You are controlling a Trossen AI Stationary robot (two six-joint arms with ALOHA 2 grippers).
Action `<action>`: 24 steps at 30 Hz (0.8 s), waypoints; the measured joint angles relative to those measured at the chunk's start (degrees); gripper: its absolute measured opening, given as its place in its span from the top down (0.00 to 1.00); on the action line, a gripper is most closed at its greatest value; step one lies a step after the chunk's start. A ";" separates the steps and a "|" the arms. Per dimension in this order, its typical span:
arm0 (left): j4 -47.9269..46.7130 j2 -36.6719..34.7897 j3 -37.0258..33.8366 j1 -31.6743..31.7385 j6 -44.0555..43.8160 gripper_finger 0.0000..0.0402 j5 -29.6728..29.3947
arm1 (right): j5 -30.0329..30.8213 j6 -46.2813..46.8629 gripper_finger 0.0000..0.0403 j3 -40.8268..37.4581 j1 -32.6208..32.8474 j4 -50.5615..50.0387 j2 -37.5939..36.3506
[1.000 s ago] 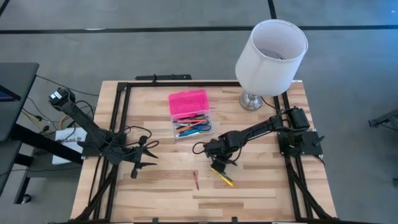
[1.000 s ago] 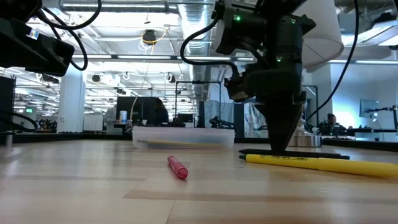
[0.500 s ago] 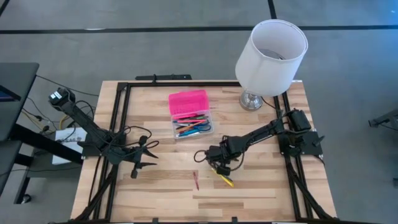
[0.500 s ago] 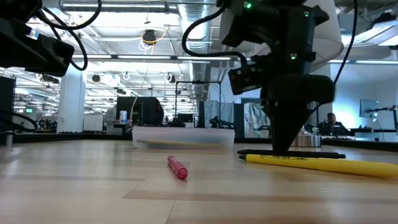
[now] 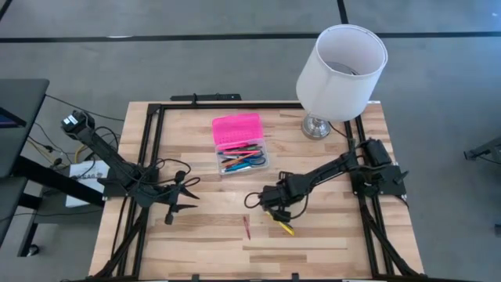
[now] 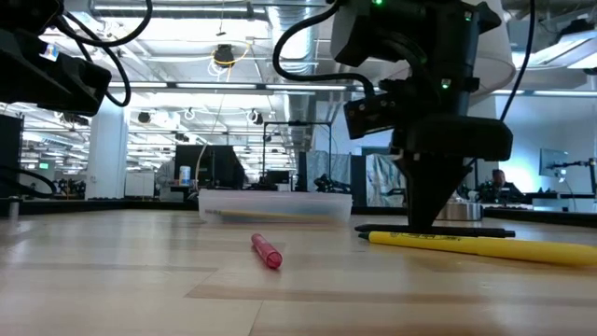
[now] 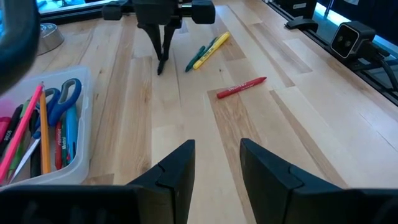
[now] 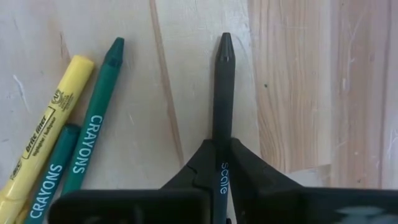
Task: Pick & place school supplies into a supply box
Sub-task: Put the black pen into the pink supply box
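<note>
My right gripper (image 5: 275, 210) stands over the table's middle, fingers down and shut on a black pen (image 8: 222, 93) that lies on the wood (image 6: 438, 231). Beside it lie a yellow highlighter (image 8: 45, 130) (image 6: 485, 246) and two green crayons (image 8: 93, 140). A red crayon (image 5: 247, 228) (image 6: 266, 251) lies flat nearer the front edge. The supply box (image 5: 243, 160) has a clear base full of pens and blue scissors; its pink lid (image 5: 236, 129) is swung open behind it. My left gripper (image 7: 214, 168) waits open at the table's left (image 5: 188, 194). My right gripper pinches the black pen between its two fingers (image 8: 249, 171), at a place along the barrel (image 8: 222, 155) back from the pointed end. The fingers come from above, pointing down, and lie across the pen. The pen lies level on the table (image 6: 466, 231).
A lamp with a white shade (image 5: 342, 59) and metal base (image 5: 317, 127) stands at the far right corner. A black frame rail (image 5: 153, 149) borders the table's sides. Bare wood (image 5: 211, 227) lies between the two grippers and along the near edge.
My right arm has shifted a little toward the near edge and its wrist has turned about, while the fingertips have stayed down at the black pen. The pen, highlighter and crayons lie where they did.
</note>
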 joint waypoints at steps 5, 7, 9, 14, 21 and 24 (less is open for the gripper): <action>-0.20 0.00 0.00 -0.01 0.00 0.69 -0.04 | 3.42 -2.69 0.98 3.39 0.96 -0.67 0.64; -0.26 0.00 0.00 -0.01 0.00 0.69 -0.04 | 5.72 -3.78 0.98 5.30 1.33 -0.84 0.32; -0.26 0.00 0.00 0.01 0.00 0.69 -0.08 | 7.50 -5.01 0.98 6.95 1.46 -1.08 0.28; -0.28 0.00 0.00 -0.01 0.00 0.69 -0.09 | 14.13 -8.86 0.98 11.26 1.90 -1.06 0.28; -0.29 -0.01 -0.01 -0.01 0.00 0.69 -0.09 | 26.43 -16.62 0.98 15.75 0.13 1.17 0.19; -0.32 0.00 -0.02 -0.01 0.00 0.69 -0.09 | 28.05 -20.77 0.98 16.36 -2.05 5.11 0.15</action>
